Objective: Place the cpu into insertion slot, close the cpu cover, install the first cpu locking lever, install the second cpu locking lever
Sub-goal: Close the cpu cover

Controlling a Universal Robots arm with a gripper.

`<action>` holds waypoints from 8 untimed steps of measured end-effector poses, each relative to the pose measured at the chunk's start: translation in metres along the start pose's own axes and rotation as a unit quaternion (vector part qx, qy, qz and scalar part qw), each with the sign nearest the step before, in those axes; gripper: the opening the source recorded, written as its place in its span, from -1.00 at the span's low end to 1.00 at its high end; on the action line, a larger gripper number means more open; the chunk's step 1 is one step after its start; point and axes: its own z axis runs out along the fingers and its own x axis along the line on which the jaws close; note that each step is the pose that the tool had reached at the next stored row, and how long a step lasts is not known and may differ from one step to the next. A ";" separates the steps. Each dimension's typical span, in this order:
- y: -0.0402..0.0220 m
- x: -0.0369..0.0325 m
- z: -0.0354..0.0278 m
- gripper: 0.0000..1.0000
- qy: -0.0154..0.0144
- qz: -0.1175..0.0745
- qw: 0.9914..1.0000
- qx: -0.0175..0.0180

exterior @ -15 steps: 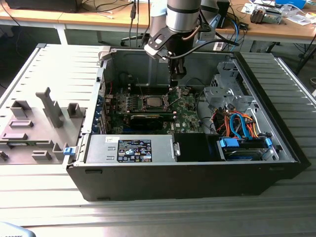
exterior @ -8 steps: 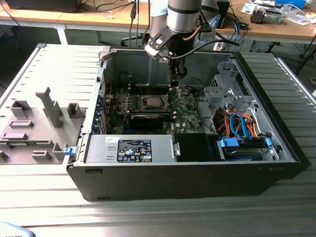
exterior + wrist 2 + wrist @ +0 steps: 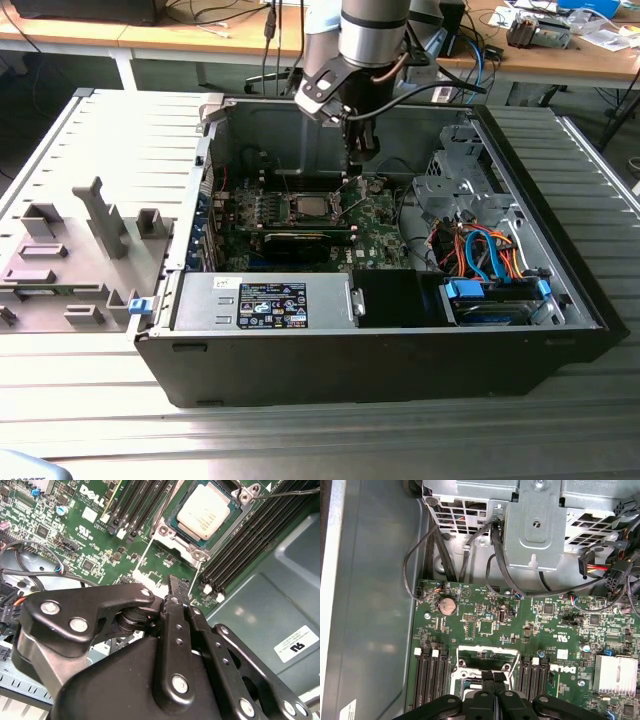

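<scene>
- On the exterior view's left, a grey panel (image 3: 130,150) with blocky shapes on it lies on the ribbed metal tabletop (image 3: 300,440).
- Next to it sits an open black computer case (image 3: 350,365) with a green board (image 3: 385,225) inside.
- In the middle of that board, the cpu (image 3: 305,207) lies flat in the insertion slot (image 3: 167,531), with its silver face up.
- The cpu cover (image 3: 485,648) is tipped up at the edge of the slot, so the cpu is not covered.
- Just to the right of the slot, the robot arm reaches down into the case. Its end effector (image 3: 358,155) has both fingers pressed together. The tip is right by the raised cover, but I cannot tell if they touch.
- Farther right in the case there is a silver metal cage (image 3: 465,185). Below it are orange and blue cables (image 3: 480,250).
</scene>
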 end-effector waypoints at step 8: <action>0.0025 -0.0002 0.0009 -0.79 0.000 0.000 1.000 0.000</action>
